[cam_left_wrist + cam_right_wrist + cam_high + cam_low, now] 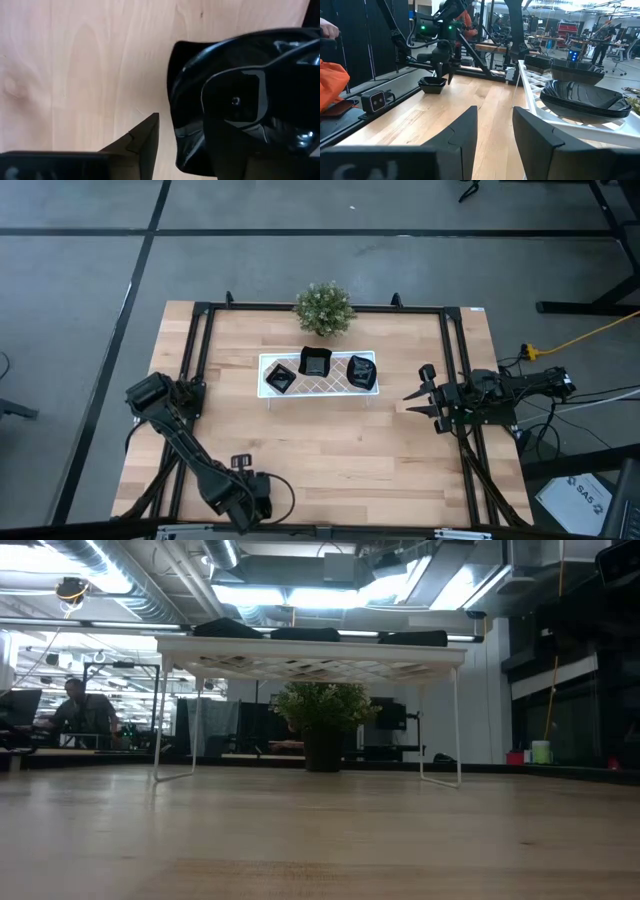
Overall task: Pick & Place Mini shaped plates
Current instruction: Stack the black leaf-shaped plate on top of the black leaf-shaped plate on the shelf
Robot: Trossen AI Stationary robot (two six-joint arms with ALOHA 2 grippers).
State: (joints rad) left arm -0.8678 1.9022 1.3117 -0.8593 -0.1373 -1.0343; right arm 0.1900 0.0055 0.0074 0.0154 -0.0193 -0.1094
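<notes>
Both arms' fingers apart; left fingers (200, 145) straddle a glossy black squarish plate (240, 90) on pale wood.

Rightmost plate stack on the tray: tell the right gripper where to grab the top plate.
Take the top plate by its upturned rim on the side facing the right gripper, from above, one finger inside the bowl, one outside. The plates nest, so probably only that rim stands free.

Wood table (330, 440) w/ tray (268, 376), plant (323, 308) (potted), dish (432, 84).
</notes>
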